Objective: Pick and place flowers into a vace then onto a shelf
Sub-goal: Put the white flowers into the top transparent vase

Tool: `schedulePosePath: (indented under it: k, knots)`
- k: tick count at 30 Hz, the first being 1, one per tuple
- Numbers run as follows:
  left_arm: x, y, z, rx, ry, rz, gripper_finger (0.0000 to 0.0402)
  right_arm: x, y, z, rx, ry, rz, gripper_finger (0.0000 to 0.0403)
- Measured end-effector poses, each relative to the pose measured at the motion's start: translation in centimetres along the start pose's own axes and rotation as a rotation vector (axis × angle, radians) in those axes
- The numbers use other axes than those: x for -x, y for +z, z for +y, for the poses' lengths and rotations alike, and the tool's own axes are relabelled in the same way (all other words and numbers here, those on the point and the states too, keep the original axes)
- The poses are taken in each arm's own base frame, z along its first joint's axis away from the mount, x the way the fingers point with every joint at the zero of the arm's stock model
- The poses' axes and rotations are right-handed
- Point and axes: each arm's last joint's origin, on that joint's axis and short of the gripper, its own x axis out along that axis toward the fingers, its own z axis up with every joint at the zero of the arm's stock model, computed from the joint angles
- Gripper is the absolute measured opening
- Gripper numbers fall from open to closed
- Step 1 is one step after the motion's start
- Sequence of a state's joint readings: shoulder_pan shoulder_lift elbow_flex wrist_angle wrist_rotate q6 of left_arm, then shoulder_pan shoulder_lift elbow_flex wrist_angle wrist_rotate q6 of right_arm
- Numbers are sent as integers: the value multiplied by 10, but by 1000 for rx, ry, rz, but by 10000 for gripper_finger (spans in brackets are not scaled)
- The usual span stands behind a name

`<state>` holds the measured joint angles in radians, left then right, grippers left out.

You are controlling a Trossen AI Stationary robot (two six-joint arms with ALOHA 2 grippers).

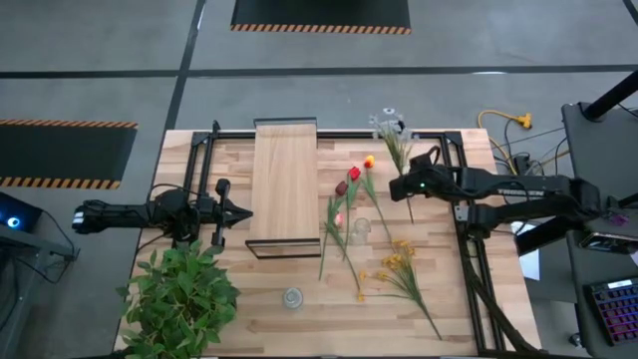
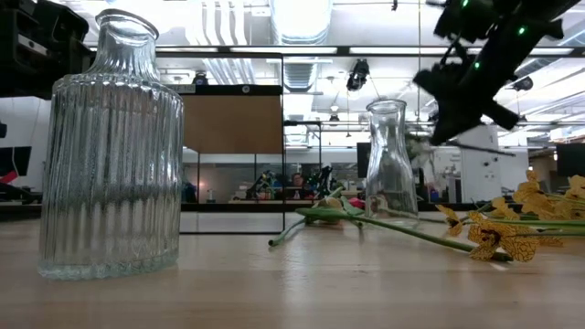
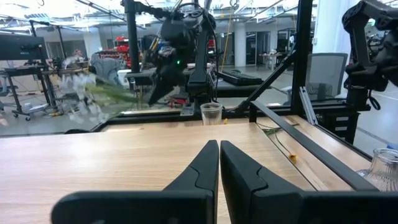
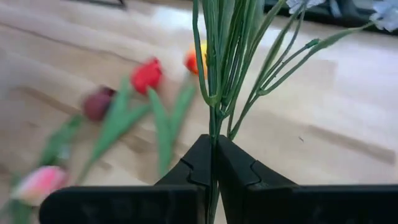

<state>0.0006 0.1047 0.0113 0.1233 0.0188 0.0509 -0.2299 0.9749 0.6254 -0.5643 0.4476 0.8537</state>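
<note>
Ribbed glass jar (image 2: 111,146) stands nearest; beyond it a smooth, narrow-necked vase (image 2: 390,163) among tulips (image 1: 344,204) and yellow sprays (image 1: 397,261). Right gripper (image 4: 214,163) pinches the pale blossoms' thin stems (image 4: 214,74). Left gripper (image 3: 219,163) rests closed beside the shelf (image 1: 284,179).

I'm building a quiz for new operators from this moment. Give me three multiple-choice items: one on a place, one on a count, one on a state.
1. Where is the shelf?
A. left of the loose flowers on the table
B. at the table's right edge
C. beneath the leafy plant

2. How many clear glass vessels stand on the table?
A. one
B. two
C. four

3. What is the right gripper doing?
A. open over the shelf
B. shut on nothing
C. shut on the pale blossom stem

Answers:
1 A: the high view shows it left of the tulips.
2 B: ribbed bottle, narrow-necked vase.
3 C: the right wrist view shows the stem pinched.
</note>
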Motion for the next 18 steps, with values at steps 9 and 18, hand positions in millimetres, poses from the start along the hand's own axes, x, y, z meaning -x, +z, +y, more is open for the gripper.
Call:
schedulePosePath:
  k: [9, 18]
  knots:
    - [0, 0, 0, 0, 0, 0, 0, 19, -3, 15, 70, 176, -66, 9]
    - [0, 0, 0, 0, 0, 0, 0, 42, 3, 52, 203, 492, -292, 9]
